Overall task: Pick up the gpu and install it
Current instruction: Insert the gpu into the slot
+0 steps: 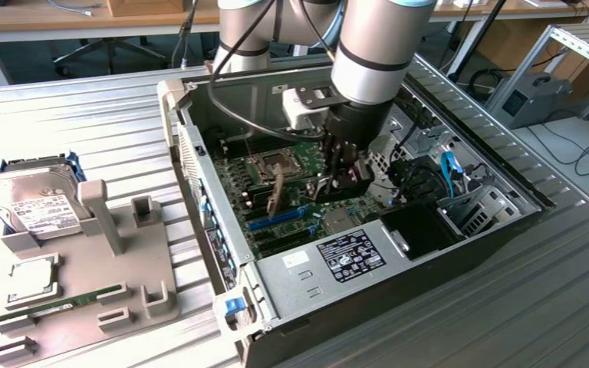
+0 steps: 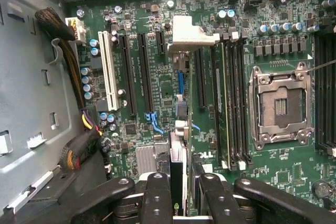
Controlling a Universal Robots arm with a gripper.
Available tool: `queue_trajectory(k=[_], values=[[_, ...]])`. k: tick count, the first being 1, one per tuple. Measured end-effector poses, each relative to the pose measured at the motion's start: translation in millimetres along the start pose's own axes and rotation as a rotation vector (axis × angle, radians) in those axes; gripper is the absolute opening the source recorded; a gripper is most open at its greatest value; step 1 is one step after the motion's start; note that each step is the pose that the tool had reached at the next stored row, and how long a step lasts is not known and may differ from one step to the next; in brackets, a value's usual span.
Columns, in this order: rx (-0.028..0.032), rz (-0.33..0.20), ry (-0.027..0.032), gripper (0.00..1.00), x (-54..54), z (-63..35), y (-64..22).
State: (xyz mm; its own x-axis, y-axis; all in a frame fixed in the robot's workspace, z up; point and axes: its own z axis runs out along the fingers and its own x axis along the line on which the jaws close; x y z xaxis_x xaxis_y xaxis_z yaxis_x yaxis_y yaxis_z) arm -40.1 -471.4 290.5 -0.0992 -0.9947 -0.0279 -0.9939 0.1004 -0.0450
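Off to the exterior view's left of the end effector [image 1: 342, 178], well apart, a tray [image 1: 70, 307] on the table [image 1: 90, 115] carries a hard drive [image 1: 37, 203]. Inside the open case [image 1: 376, 261], the end effector's fingers [image 2: 158, 192] are clamped on the gpu [image 2: 181, 129], which stands edge-on between them, extending down to the motherboard [image 2: 157, 108] among its slots.

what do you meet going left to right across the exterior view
hard drive → grey holder tray → open computer case → hand holding the gpu over the motherboard → blue cables
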Motion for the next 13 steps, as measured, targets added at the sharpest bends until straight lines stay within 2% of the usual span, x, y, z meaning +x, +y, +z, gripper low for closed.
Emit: queue_trajectory(k=[13], values=[[0.0, 0.0, 0.0, 0.26, 1.3, 0.1, 3.0]])
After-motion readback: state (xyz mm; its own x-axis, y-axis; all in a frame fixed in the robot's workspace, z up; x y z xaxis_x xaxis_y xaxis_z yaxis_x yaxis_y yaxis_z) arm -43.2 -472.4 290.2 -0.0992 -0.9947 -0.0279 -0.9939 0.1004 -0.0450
